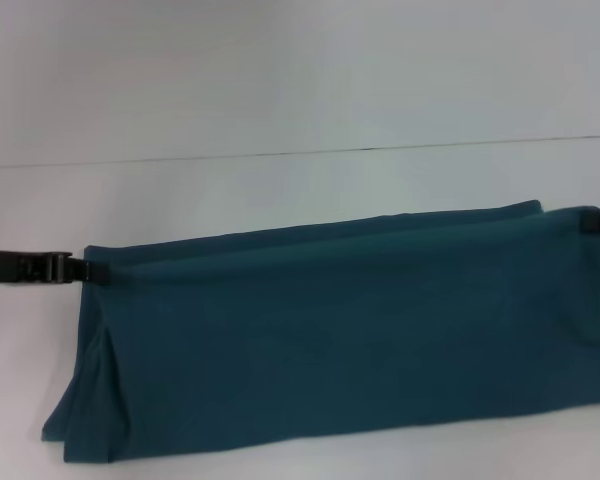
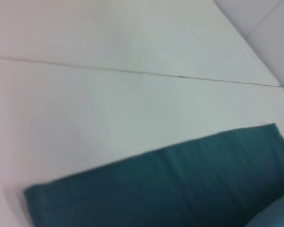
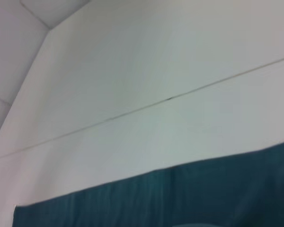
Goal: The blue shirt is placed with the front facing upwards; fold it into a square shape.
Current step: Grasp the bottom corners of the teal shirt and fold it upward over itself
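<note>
No text, label, brand, number or sign readable from any of my views. The shirt shows me only plain teal cloth; no lettering or collar label visible on it.

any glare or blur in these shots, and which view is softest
Head view: even light, no glare, the blue shirt a bit soft, and the left gripper and right gripper at its top corners are hazy. Left wrist view: softest, the shirt edge smeared. Right wrist view: also blurred, the table flat and pale with only a thin seam showing.
</note>
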